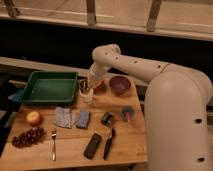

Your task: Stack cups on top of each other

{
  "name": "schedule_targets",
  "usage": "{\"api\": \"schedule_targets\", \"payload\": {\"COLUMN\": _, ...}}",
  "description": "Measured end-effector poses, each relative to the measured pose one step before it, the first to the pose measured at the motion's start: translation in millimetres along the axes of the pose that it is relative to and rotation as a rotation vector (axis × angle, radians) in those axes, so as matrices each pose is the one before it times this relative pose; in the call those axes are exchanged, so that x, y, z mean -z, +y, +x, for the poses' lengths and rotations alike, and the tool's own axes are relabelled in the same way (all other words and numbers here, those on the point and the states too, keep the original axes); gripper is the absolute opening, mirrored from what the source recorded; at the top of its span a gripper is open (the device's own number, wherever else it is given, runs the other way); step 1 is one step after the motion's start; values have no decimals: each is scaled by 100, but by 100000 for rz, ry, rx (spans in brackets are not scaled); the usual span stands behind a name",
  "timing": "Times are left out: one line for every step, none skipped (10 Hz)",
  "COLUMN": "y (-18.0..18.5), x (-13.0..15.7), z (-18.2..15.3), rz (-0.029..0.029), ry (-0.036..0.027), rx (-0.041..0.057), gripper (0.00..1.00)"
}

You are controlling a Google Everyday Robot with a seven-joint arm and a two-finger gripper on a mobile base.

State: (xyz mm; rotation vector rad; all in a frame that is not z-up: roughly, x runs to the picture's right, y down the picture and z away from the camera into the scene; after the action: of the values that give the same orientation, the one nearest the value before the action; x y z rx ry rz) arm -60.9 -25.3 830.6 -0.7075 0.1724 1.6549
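Note:
The cream-white cup (87, 96) stands upright on the wooden table (125, 150), just right of the green tray. My gripper (85, 86) hangs directly over it, its dark tip above the cup's mouth and hiding the rim. It is not holding the cup. A small silver cup (127, 113) stands on its own further right and nearer the front, well away from the gripper, with a reddish glint inside.
A green tray (50, 87) lies at the back left. A reddish-brown bowl (101, 86) and a purple bowl (120, 84) sit to the right of the gripper. An apple (34, 118), grapes (27, 137), fork (53, 145), two sponges (72, 118), a remote (92, 146) and a black-handled tool (108, 142) fill the front.

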Motion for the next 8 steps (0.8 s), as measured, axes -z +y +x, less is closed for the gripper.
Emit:
{"api": "schedule_targets", "payload": {"y": -4, "x": -425, "z": 36, "rz": 188, "ry": 497, "rx": -139, "gripper": 18}}
{"api": "schedule_targets", "payload": {"y": 100, "x": -590, "z": 27, "rz": 184, "ry": 601, "rx": -674, "gripper": 30}}
{"api": "schedule_targets", "payload": {"y": -39, "x": -219, "z": -92, "rz": 35, "ry": 114, "rx": -538, "gripper": 38}}
{"api": "schedule_targets", "payload": {"y": -198, "x": -302, "z": -119, "rz": 222, "ry": 343, "rx": -671, "gripper": 50}}
{"api": "schedule_targets", "payload": {"y": -98, "x": -91, "z": -99, "rz": -136, "ry": 173, "rx": -450, "gripper": 60}}
{"api": "schedule_targets", "payload": {"y": 6, "x": -206, "z": -17, "rz": 35, "ry": 332, "rx": -130, "gripper": 69}}
{"api": "schedule_targets", "payload": {"y": 25, "x": -65, "z": -40, "rz": -21, "ry": 53, "rx": -40, "gripper": 73}}
{"api": "schedule_targets", "payload": {"y": 261, "x": -34, "z": -68, "rz": -65, "ry": -16, "rx": 346, "gripper": 74}}
